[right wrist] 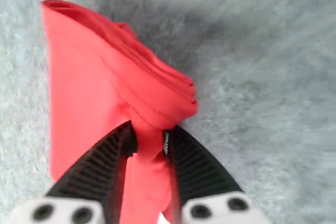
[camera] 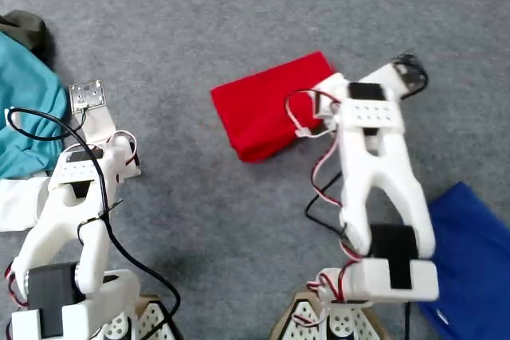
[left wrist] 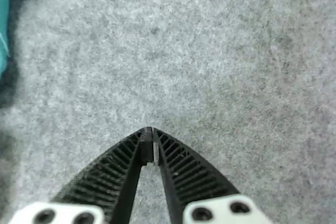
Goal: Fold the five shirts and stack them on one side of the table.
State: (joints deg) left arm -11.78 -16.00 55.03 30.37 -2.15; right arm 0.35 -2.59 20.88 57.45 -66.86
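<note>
A folded red shirt point(camera: 263, 113) lies near the middle of the grey table. My right gripper point(right wrist: 149, 137) is shut on the red shirt's point(right wrist: 105, 87) bunched edge, with folds of cloth pinched between its black fingers point(right wrist: 184, 161). In the high view the right arm point(camera: 370, 117) reaches over the shirt's right end. My left gripper point(left wrist: 148, 142) is shut with nothing in it, hanging over bare grey felt; the left arm point(camera: 80, 173) stands at the table's left. A teal shirt point(camera: 28, 113) lies heaped at the left edge, and a blue shirt point(camera: 470, 260) lies at the right.
A white cloth point(camera: 20, 201) lies under the teal heap at the left edge. A dark olive garment point(camera: 24, 28) peeks in at the far left corner. The grey felt table point(camera: 199, 220) stretches between the two arms.
</note>
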